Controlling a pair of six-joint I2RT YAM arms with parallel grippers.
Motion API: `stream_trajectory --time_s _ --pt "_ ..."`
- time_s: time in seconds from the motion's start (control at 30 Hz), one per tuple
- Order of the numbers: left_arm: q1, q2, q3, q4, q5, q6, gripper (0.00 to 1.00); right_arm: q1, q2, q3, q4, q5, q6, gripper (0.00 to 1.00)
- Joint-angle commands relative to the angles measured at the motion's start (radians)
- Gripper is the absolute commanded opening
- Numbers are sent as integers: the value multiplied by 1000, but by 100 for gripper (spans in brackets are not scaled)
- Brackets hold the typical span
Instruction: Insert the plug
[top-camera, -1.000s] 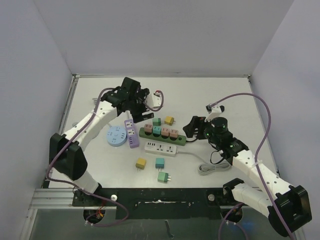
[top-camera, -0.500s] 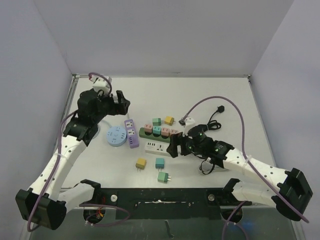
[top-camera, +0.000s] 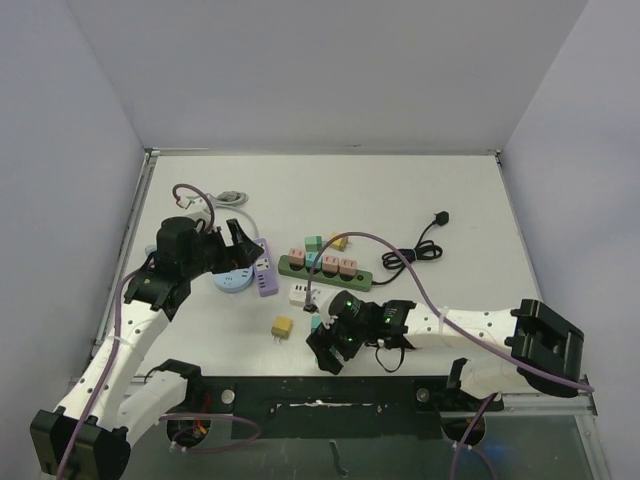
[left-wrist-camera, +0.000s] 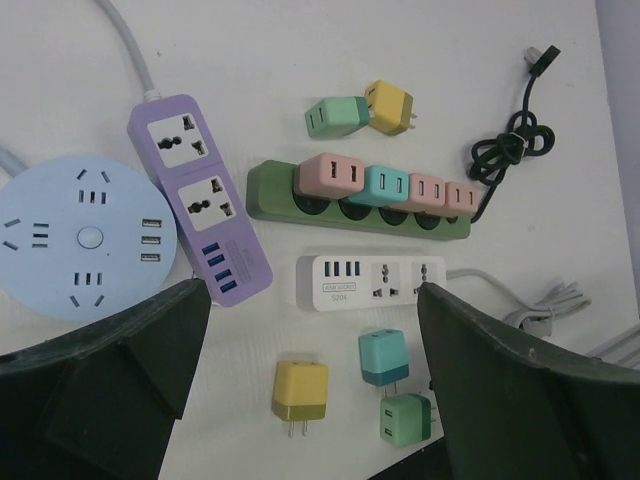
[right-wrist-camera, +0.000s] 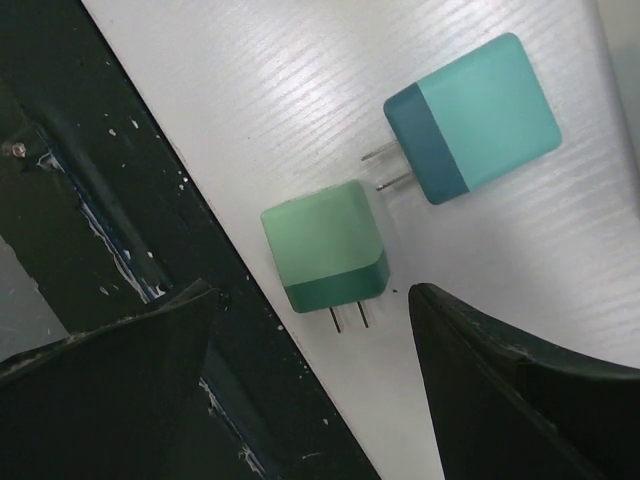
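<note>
Four power strips: round blue strip (left-wrist-camera: 85, 240), purple strip (left-wrist-camera: 200, 200), green strip (left-wrist-camera: 270, 190), white strip (left-wrist-camera: 385, 283). Nine cube plugs: four sit in the green strip, namely three pink plugs (left-wrist-camera: 332, 177) (left-wrist-camera: 428, 190) (left-wrist-camera: 460, 195) and one seated teal plug (left-wrist-camera: 388, 186). Five lie loose: far green plug (left-wrist-camera: 338, 116), far yellow plug (left-wrist-camera: 389, 106), near yellow plug (left-wrist-camera: 300, 392), near teal plug (left-wrist-camera: 383, 358), near green plug (left-wrist-camera: 405, 418). One coiled black cord (left-wrist-camera: 505, 150), far right.

Pose: left arm (top-camera: 128, 335) bent at elbow, left pincer (top-camera: 245, 245) held high over the surface (top-camera: 450, 200), jaws wide apart. Right arm (top-camera: 470, 325) stretched leftward, low; right pincer (top-camera: 325, 352) close above surface near the front edge, jaws wide apart.
</note>
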Motion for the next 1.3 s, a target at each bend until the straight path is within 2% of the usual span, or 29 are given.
stream_trajectory --time_s 0.0,0.17,0.3,0.4,0.53,0.6,0.77,0.93,1.17,1.27 --pt "3 -7 32 18 6 -21 86 29 40 46 61 -51 -103 79" --pt "3 3 39 20 27 -16 86 72 147 109 -6 44 -161 75" --pt "3 -8 20 24 40 -30 86 85 192 143 -60 140 -171 68" --pt "3 -6 5 21 61 -51 84 86 194 144 -65 184 -185 58" --pt "4 -5 -17 5 78 -84 81 86 172 153 -54 233 -188 34" --pt "5 -7 -45 20 118 -113 80 85 137 138 -12 258 -196 29" --pt "4 -9 -130 120 288 -190 77 72 6 109 148 331 -204 28" --pt "1 -2 -179 176 462 -212 75 4 -91 68 361 354 -229 29" --pt "-10 -43 -227 292 630 -275 76 -78 -125 48 469 252 -333 29" --pt "-26 -50 -248 334 635 -311 76 -103 -152 18 525 193 -351 29"
